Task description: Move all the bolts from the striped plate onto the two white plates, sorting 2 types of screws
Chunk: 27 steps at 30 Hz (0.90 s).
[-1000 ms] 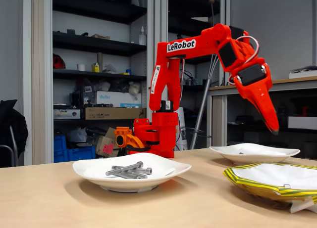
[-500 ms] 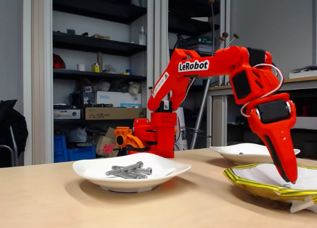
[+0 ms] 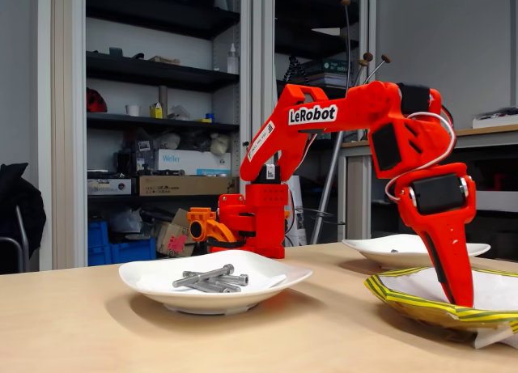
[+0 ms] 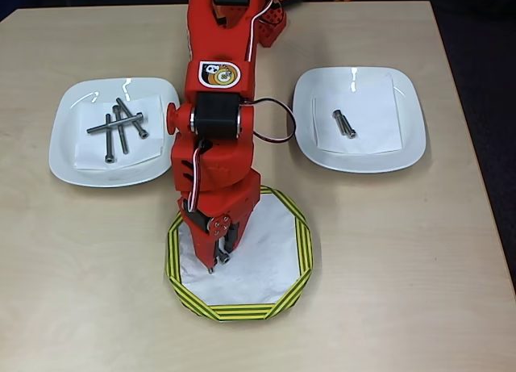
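My red gripper [image 4: 218, 262] points down into the striped plate [image 4: 290, 279], its tips at the plate's white inside. A short bolt [image 4: 225, 257] lies right at the fingertips; whether the fingers grip it is unclear. In the fixed view the gripper [image 3: 463, 302] dips behind the striped plate's [image 3: 405, 298] near rim. The left white plate [image 4: 68, 158] holds several long bolts [image 4: 121, 128], also seen in the fixed view as long bolts [image 3: 209, 279] on that plate [image 3: 267, 282]. The right white plate [image 4: 407, 138] holds two short bolts [image 4: 344, 123]; in the fixed view it [image 3: 453, 252] stands behind.
The arm's base [image 3: 251, 219] stands at the table's back edge between the white plates. Bare wooden table [image 4: 403, 267] surrounds the plates. Shelves and a desk stand behind the table in the fixed view.
The arm swung down from above the far white plate. Its gripper dropped from mid-air into the striped plate, where a small bolt lies at its fingertips.
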Each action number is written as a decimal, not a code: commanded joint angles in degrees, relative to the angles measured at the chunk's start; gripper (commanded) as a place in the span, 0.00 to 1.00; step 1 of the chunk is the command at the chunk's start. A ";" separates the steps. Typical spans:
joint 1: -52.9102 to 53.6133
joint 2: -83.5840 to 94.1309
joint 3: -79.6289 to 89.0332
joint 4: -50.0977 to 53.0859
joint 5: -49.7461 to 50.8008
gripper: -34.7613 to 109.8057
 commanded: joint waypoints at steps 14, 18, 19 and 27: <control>-1.49 3.08 -13.01 19.69 5.10 0.24; -4.48 14.85 -2.46 19.95 11.16 0.24; -5.45 18.11 0.70 19.95 13.18 0.24; -19.42 46.93 35.95 11.78 34.37 0.24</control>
